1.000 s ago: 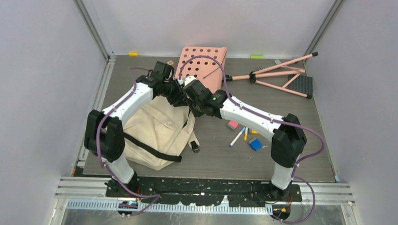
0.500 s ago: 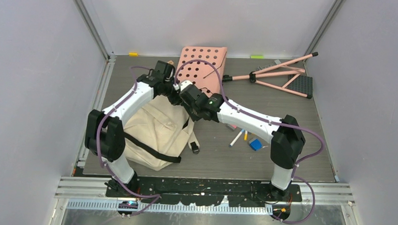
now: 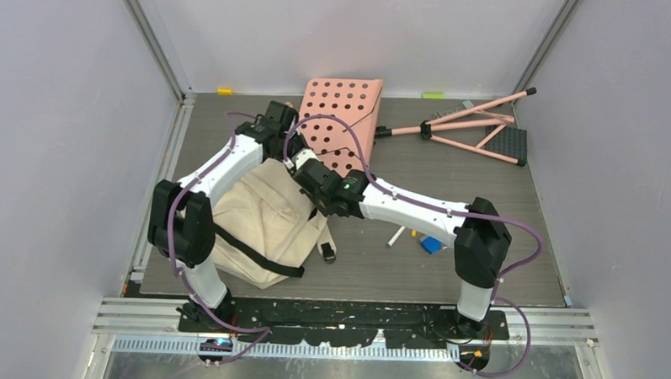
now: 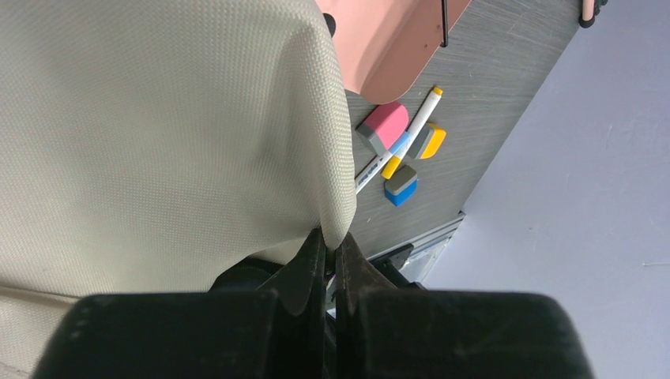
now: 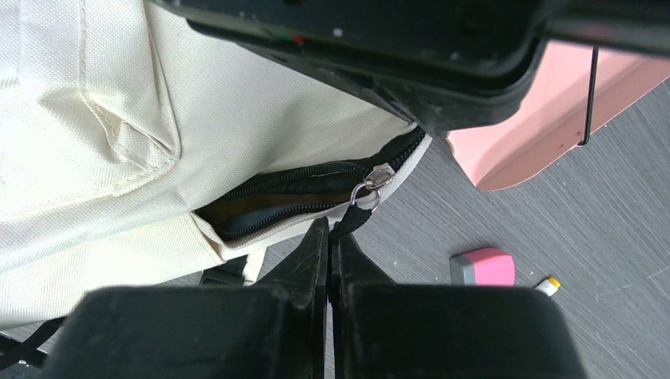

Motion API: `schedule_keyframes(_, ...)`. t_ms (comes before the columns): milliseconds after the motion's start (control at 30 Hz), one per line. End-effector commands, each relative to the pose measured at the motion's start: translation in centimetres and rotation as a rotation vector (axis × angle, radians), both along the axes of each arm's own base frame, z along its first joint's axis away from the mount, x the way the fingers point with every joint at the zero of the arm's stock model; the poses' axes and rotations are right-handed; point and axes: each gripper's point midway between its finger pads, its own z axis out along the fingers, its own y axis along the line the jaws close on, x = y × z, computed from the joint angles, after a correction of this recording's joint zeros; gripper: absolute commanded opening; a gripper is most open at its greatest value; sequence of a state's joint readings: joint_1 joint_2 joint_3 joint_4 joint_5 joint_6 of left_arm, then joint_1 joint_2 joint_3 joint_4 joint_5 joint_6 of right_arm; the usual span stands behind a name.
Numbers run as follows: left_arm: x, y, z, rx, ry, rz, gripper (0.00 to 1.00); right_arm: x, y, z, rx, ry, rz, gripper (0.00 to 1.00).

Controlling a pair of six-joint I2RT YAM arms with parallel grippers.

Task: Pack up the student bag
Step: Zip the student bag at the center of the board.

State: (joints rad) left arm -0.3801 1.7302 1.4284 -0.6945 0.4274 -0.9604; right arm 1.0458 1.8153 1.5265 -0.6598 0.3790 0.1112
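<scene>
Cream fabric, black trim: the student bag (image 3: 259,225) lies slumped on the grey table (image 3: 499,220), toward 8 o'clock of the tabletop in the top view. A black strap (image 3: 254,250) runs across its near end. Its zip (image 5: 300,189) is part-open, w/ a dark gap showing.

L gripper (image 4: 330,241), jaws together, pinches a folded edge of the bag's fabric at the bag's 12 o'clock end. R gripper (image 5: 332,237), jaws also pressed tight, clamps the black pull tab (image 5: 359,215) that hangs from the silver slider (image 5: 378,178). Both arms meet just beside each other over that end.

At 1 o'clock from the bag, a pink perforated board (image 3: 343,114) leans near the back wall. A pink folding stand (image 3: 473,127) lies on its side at the table's 2 o'clock.

At 3 o'clock from the bag, loose stationery sits near the R arm:
- a pink eraser (image 4: 385,125)
- a white marker (image 4: 399,140)
- a yellow-and-grey eraser (image 4: 427,142)
- a blue-and-grey eraser (image 4: 401,188)

The marker touches the pink eraser; the rest lie just beside it.
</scene>
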Motion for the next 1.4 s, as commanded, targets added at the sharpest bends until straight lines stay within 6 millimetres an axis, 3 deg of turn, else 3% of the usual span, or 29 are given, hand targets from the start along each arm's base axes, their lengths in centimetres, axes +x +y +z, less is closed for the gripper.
schedule_keyframes(0, 7.9, 1.8, 4.5, -0.001, -0.286, 0.145, 0.0, -5.5, 2.1, 2.2, 0.043, 0.069, 0.15, 0.0)
schedule_keyframes(333, 10.7, 3.0, 5.4, -0.002, -0.331, 0.235, 0.0, -6.4, 2.4, 1.9, 0.0, 0.084, 0.19, 0.01)
schedule_keyframes(567, 12.4, 4.4, 5.5, 0.041, -0.36, 0.313, 0.0, -6.7, 3.1, 3.0, 0.012, 0.082, 0.21, 0.0)
schedule_keyframes(700, 12.7, 3.9, 6.0, -0.026, -0.371, 0.286, 0.0, -5.2, 2.8, 4.3, 0.008, 0.009, 0.145, 0.0)
schedule_keyframes(800, 11.4, 2.1, 6.0, -0.131, -0.372, 0.173, 0.0, -3.8, 3.2, 5.4, 0.023, -0.025, 0.11, 0.01)
schedule_keyframes(867, 9.4, 0.9, 5.5, -0.199, -0.328, 0.093, 0.0, -3.0, 3.9, 6.1, 0.047, -0.034, 0.099, 0.04)
schedule_keyframes(967, 7.5, 1.1, 4.4, -0.205, -0.316, 0.049, 0.01, -2.6, 5.3, 7.4, 0.096, -0.035, 0.115, 0.22)
schedule_keyframes(1100, 6.3, 2.3, 4.5, -0.158, -0.337, 0.001, 0.14, -2.5, 6.0, 9.0, 0.148, -0.04, 0.117, 0.39)
schedule_keyframes(1233, 6.6, 3.7, 5.6, -0.082, -0.398, -0.051, 0.36, -2.0, 4.4, 11.0, 0.201, -0.053, 0.06, 0.56)
schedule_keyframes(1367, 6.7, 5.2, 6.6, -0.007, -0.447, -0.086, 0.51, 0.5, 0.5, 11.7, 0.259, -0.041, -0.085, 0.65)
